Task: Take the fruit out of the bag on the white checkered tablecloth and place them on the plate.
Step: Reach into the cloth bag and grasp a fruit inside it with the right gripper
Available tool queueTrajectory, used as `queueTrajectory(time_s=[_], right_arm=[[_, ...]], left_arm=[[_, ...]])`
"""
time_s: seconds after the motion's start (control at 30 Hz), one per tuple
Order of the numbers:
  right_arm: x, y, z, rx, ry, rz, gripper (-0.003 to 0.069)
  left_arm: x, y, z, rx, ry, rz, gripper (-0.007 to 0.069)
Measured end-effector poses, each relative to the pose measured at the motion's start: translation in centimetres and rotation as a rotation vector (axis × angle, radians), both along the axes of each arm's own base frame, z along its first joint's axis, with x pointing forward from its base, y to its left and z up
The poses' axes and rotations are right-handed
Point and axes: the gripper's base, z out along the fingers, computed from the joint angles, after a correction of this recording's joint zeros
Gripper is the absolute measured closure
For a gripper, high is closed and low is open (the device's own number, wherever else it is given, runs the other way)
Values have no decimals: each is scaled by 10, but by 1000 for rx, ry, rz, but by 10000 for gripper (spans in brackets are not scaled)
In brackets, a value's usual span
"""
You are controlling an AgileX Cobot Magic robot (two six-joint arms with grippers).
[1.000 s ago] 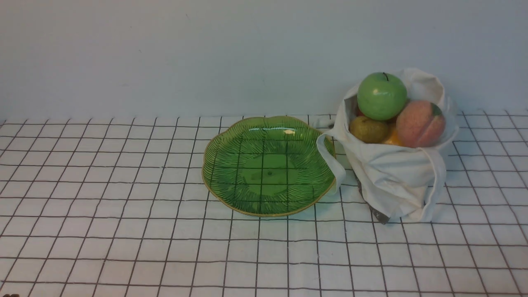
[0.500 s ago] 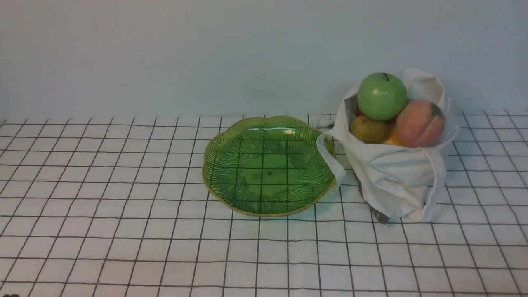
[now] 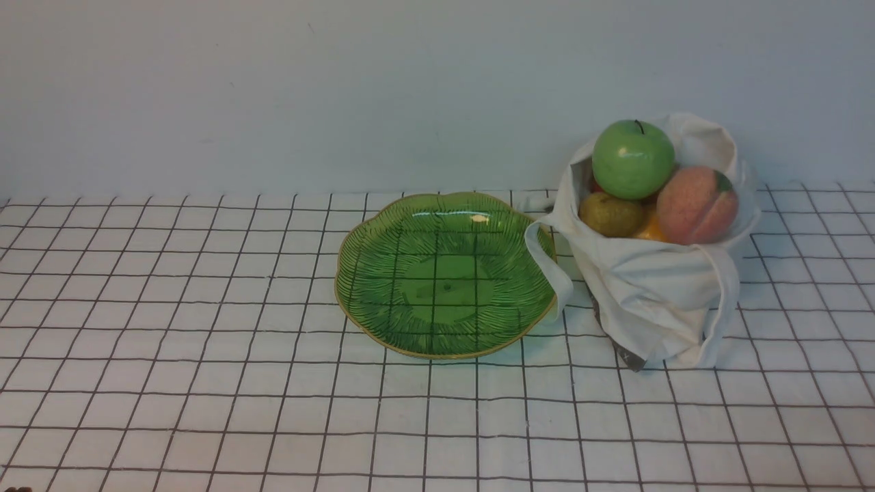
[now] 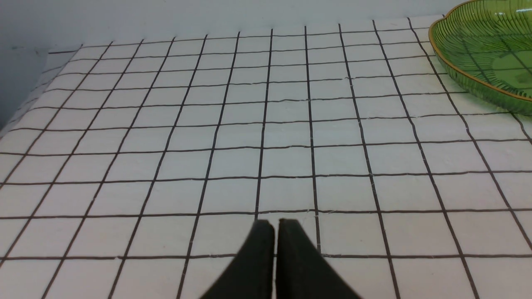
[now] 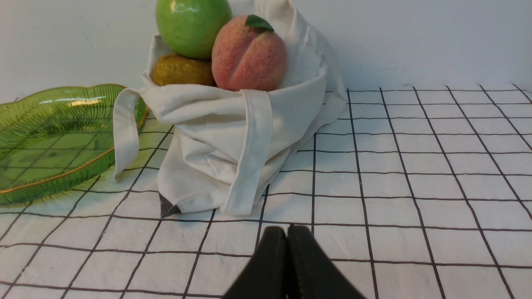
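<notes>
With both my left gripper (image 4: 271,226) and right gripper (image 5: 286,232) pressed together, I have every visible fruit left to move from the bag (image 3: 649,273) to the bare plate (image 3: 444,273).

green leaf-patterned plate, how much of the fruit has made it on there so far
Done: none; the glossy green leaf-patterned plate is bare. In hand: nothing; the right gripper is shut, empty. Left: all visible fruit, still in the white cloth bag.
</notes>
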Motion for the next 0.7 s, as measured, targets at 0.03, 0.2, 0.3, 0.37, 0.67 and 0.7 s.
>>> queueTrajectory(time_s=[0.03,0.2,0.3,0.37,0.67,0.7], right_arm=[[0,0,0,-1,-2,0,674],[1,4,7,400,-54,-13,674],[1,7,10,737,-58,-26,674],[1,8,11,839,-51,-29,674],[1,8,13,836,-61,-20,674],[0,8,20,783,-73,-4,674]], left_arm=[[0,0,0,0,0,0,632],[0,0,0,0,0,0,632],[0,0,0,0,0,0,632],[0,0,0,0,0,0,632],[0,0,0,0,0,0,632],[0,0,0,0,0,0,632]])
